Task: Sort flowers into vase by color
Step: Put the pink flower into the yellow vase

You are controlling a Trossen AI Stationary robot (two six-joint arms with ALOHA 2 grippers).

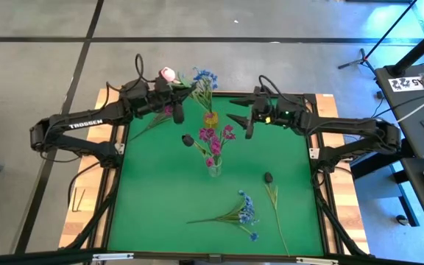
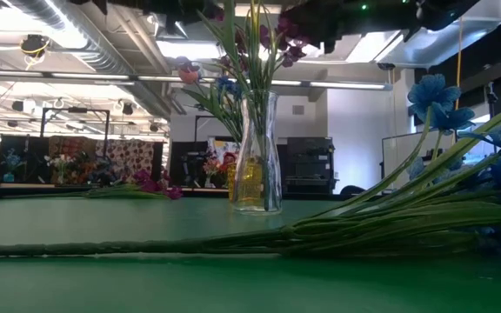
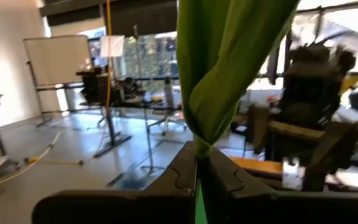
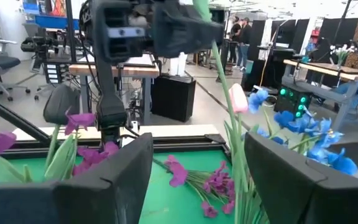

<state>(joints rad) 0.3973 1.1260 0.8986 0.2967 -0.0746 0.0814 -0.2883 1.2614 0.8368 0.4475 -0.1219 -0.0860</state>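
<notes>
The green desk [image 1: 160, 213] fills the high view, with both dark arms reaching in from its far corners.

The left arm [image 1: 72, 132] stretches along the far left edge. Its left end effector [image 1: 169, 94] is raised over the far edge, fingers [image 3: 179, 177] pressed together on a green stem and leaf [image 3: 229, 74]. That stem carries the pink tulip [image 1: 168, 73], whose bud hangs just beyond the desk's far edge.

The right arm [image 1: 344, 136] comes in from the far right. Its right end effector [image 1: 243, 118] hovers just right of the vase, fingers [image 4: 110, 180] spread wide apart and holding nothing.

The glass vase [image 2: 257, 156] stands upright near the desk's middle, toward the far side. It holds magenta flowers [image 1: 216, 136] and, with them, a dark bud bending out to the left; a blue spray [image 1: 203, 77] that leans toward the far edge stands in a yellow vase behind it.

A second blue spray [image 1: 245, 210] lies flat on the near half of the desk, its stem pointing left; in the low view it runs across the foreground.

A loose magenta cluster [image 2: 150, 185] lies on the far left of the desk, under the left arm.

A single dark bud stem [image 1: 271, 195] lies right of the flat blue spray, bud end toward the far side, apart from it.
</notes>
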